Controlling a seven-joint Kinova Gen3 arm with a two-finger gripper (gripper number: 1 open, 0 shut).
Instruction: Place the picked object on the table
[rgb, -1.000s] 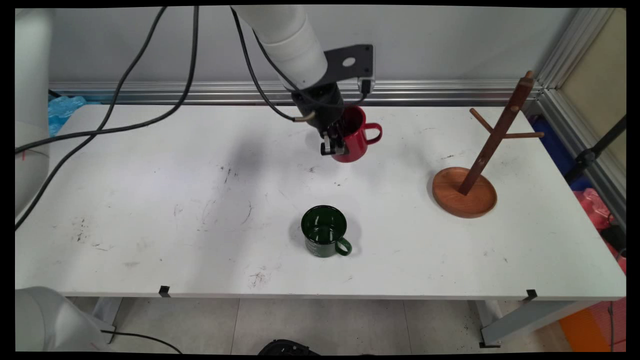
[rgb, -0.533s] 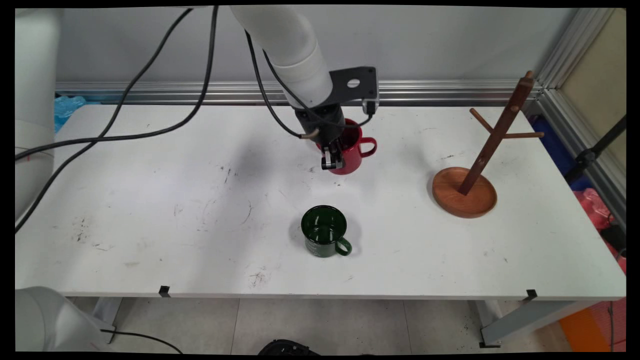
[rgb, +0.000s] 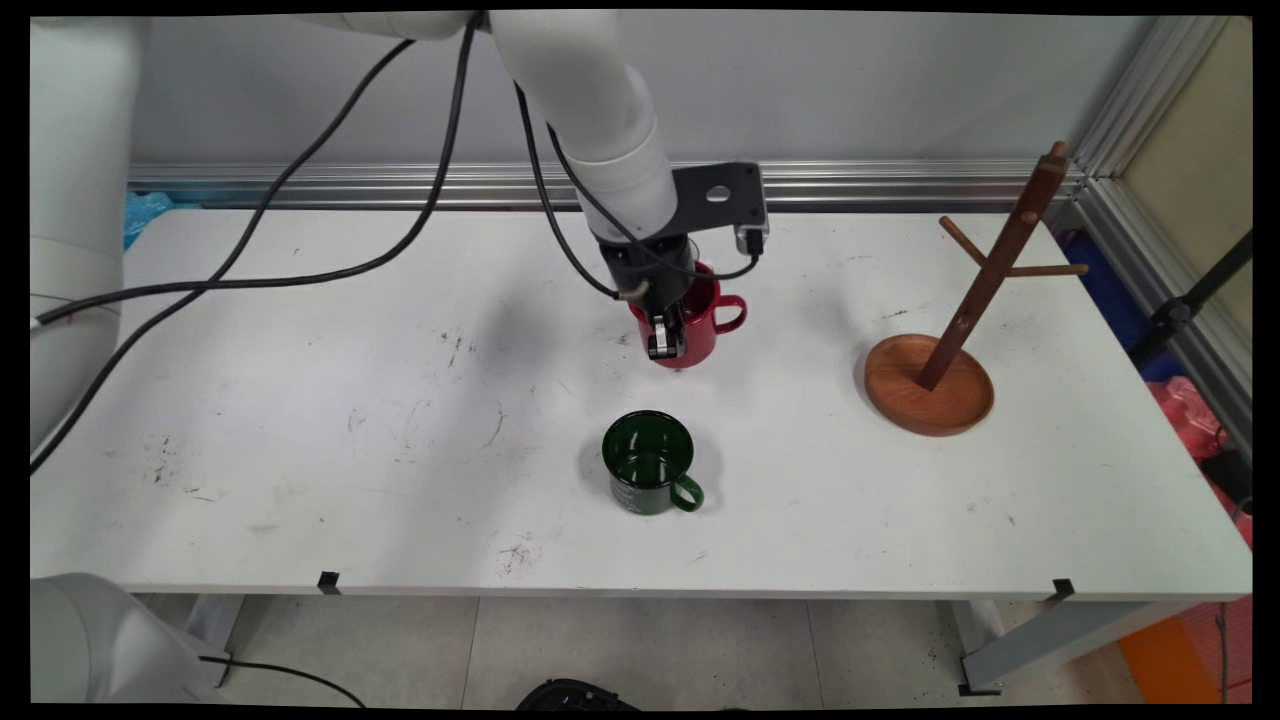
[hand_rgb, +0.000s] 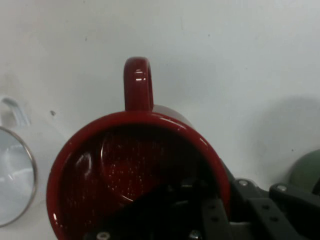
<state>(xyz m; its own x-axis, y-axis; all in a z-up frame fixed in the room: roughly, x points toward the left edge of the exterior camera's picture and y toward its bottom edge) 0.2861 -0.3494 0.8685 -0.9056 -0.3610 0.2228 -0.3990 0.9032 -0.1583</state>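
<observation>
A red mug (rgb: 702, 335) hangs upright in my gripper (rgb: 670, 347), its handle (rgb: 731, 313) pointing right. The gripper is shut on the mug's left rim, one finger inside and one outside the wall. I cannot tell if the mug's base touches the white table (rgb: 300, 400). In the hand view the red mug (hand_rgb: 135, 170) fills the frame, handle (hand_rgb: 137, 82) at the top, and the gripper (hand_rgb: 220, 205) clamps its lower right rim. A dark green mug (rgb: 648, 462) stands empty nearer the front edge, handle to the lower right.
A wooden mug tree (rgb: 975, 290) on a round base (rgb: 930, 400) stands at the right. The hand view shows a white mug (hand_rgb: 12, 170) at its left edge and the green mug's edge (hand_rgb: 306, 170) at its right. Black cables (rgb: 300, 270) hang over the table's left back.
The gripper has carried the red mug a short way down toward the table. The green mug and the mug tree stayed put.
</observation>
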